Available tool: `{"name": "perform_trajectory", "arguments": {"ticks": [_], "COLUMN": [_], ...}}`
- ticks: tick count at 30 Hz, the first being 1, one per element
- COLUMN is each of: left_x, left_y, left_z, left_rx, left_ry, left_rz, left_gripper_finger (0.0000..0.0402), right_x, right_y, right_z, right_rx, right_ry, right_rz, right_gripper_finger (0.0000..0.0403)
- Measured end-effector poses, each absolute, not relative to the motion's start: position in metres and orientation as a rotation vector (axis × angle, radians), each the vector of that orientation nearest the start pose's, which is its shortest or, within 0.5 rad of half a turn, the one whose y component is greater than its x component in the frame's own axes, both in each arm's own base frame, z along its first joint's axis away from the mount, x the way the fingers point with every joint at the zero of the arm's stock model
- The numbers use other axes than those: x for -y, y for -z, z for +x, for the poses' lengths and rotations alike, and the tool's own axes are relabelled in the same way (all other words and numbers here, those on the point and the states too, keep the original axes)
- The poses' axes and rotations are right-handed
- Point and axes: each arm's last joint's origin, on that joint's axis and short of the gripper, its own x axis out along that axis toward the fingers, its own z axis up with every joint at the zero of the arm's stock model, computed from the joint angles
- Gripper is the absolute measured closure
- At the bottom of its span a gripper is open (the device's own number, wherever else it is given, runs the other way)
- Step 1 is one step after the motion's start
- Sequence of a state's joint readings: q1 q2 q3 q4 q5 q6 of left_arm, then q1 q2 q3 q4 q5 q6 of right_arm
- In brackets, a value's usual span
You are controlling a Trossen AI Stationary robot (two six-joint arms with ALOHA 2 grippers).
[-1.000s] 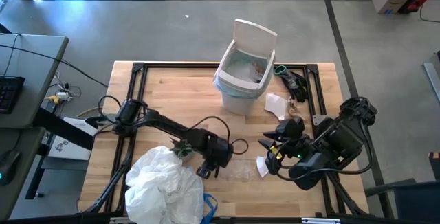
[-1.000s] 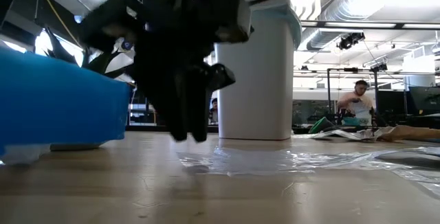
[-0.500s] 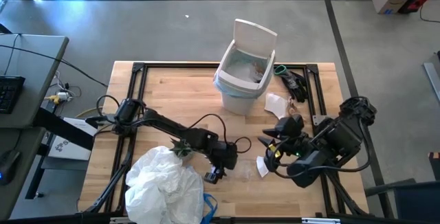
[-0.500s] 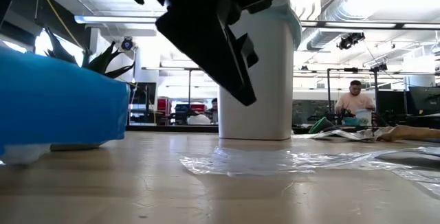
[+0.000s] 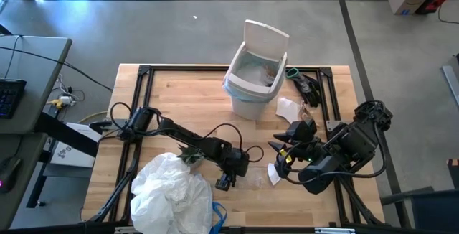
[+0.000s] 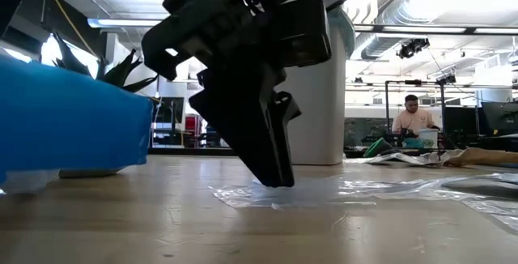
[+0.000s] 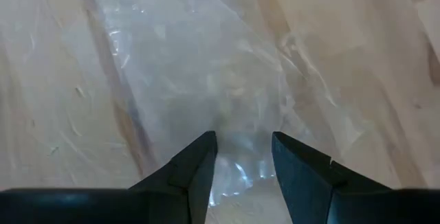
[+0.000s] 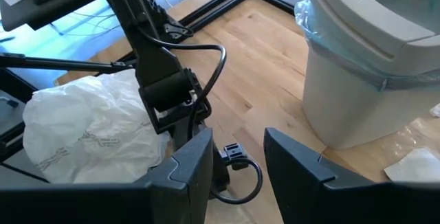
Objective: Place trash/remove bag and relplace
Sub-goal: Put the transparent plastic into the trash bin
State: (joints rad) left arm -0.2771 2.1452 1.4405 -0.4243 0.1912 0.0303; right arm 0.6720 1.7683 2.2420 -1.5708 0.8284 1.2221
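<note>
A clear crinkled plastic wrapper [image 5: 251, 180] lies flat on the wooden table [image 5: 172, 101], near its front edge. My left gripper [image 5: 224, 183] is down at the wrapper's left end, open and slanting down; in the left wrist view the wrapper [image 7: 206, 80] fills the gap. The white bin [image 5: 254, 76] stands at the far middle, lid up, lined with a light-blue bag [image 5: 231, 83]; a brown piece [image 5: 267, 70] lies inside. White paper scraps [image 5: 288, 108] [image 5: 273, 174] lie on the table right of it. My right gripper [image 5: 276, 150] hangs open, high above the table's right half. My left gripper has its open fingertips [image 6: 277, 181] down on the clear wrapper [image 7: 240, 172], at the sheet's end nearest the table's left. The fingers come from above, slanting down toward the right. Nothing is pinched between them. The wrapper lies flat on the table.
A stuffed white bag [image 5: 168, 191] with a blue piece [image 6: 73, 118] lies at the front left, with a small green plant [image 5: 188, 153] beside it. Dark items [image 5: 305, 85] sit at the far right by the black frame [image 5: 143, 72]. A person [image 6: 409, 118] is in the room behind.
My left gripper has tipped from pointing nearly straight down to a slant. It has gone a little toward the table's right and near edges, then sunk onto the clear wrapper, which has kept its place.
</note>
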Motion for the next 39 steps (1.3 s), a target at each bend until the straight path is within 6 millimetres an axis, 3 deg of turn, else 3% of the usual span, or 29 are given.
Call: {"name": "perform_trajectory", "arguments": {"ticks": [4, 9, 14, 18, 24, 28, 39], "left_x": [0.123, 0.120, 0.118, 0.111, 0.095, 0.082, 0.043], "left_y": [-0.124, -0.123, -0.123, -0.134, -0.170, -0.182, -0.270], "left_z": [0.412, 0.411, 0.411, 0.407, 0.404, 0.398, 0.365], "left_rx": [-1.136, -1.154, -1.159, -1.168, -1.102, -1.124, -0.971], "left_ry": [0.395, 0.388, 0.384, 0.381, 0.354, 0.327, 0.180], "left_rz": [0.104, 0.109, 0.106, 0.100, 0.104, 0.089, 0.090], "left_gripper_finger": [0.0305, 0.0388, 0.0398, 0.0401, 0.0401, 0.0402, 0.0401], "right_x": [-0.171, -0.171, -0.171, -0.171, -0.171, -0.171, -0.172], "right_y": [-0.450, -0.450, -0.450, -0.450, -0.450, -0.450, -0.450], "right_z": [0.250, 0.250, 0.250, 0.250, 0.250, 0.250, 0.249], "right_rx": [-0.568, -0.571, -0.572, -0.571, -0.572, -0.575, -0.573], "right_ry": [0.566, 0.561, 0.561, 0.562, 0.560, 0.557, 0.556], "right_rz": [0.406, 0.393, 0.393, 0.395, 0.393, 0.383, 0.389], "right_gripper_finger": [0.0284, 0.0284, 0.0284, 0.0284, 0.0284, 0.0284, 0.0284]}}
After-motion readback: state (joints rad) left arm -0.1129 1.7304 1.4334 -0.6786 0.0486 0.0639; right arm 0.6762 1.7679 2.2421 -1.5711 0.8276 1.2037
